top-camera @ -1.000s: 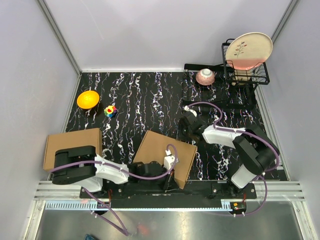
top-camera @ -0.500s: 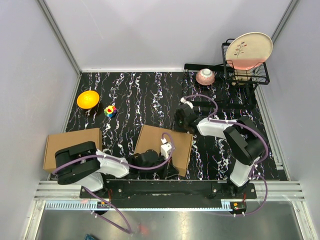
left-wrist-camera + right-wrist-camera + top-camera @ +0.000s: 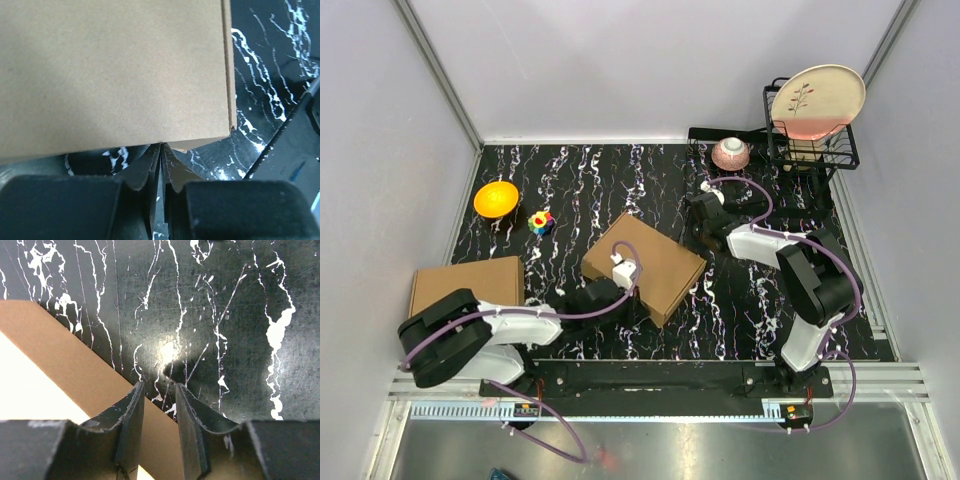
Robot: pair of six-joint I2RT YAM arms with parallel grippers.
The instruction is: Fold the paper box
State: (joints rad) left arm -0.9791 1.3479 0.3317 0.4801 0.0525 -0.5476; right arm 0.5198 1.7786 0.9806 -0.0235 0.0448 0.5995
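Note:
The paper box (image 3: pixel 645 265) lies closed and flat near the middle of the black marbled table, turned diagonally. It fills the top of the left wrist view (image 3: pixel 115 70), where a side seam and a corner show at the right. My left gripper (image 3: pixel 632 303) is shut, with its tips (image 3: pixel 162 146) against the box's near edge and nothing between them. My right gripper (image 3: pixel 698 228) is just beyond the box's right corner. It is narrowly open and empty (image 3: pixel 159 386), low over the table, with the box's edge (image 3: pixel 65 365) to its lower left.
A second plain brown carton (image 3: pixel 465 290) lies at the left by the left arm. An orange bowl (image 3: pixel 495 198) and a small colourful toy (image 3: pixel 541 221) sit at the far left. A pink bowl (image 3: pixel 731 153) and a black rack holding a plate (image 3: pixel 817 100) stand at the far right.
The left arm has reached forward and the box has slid from the near edge toward the table's middle, turning as it went. The right gripper has drawn back toward the far right.

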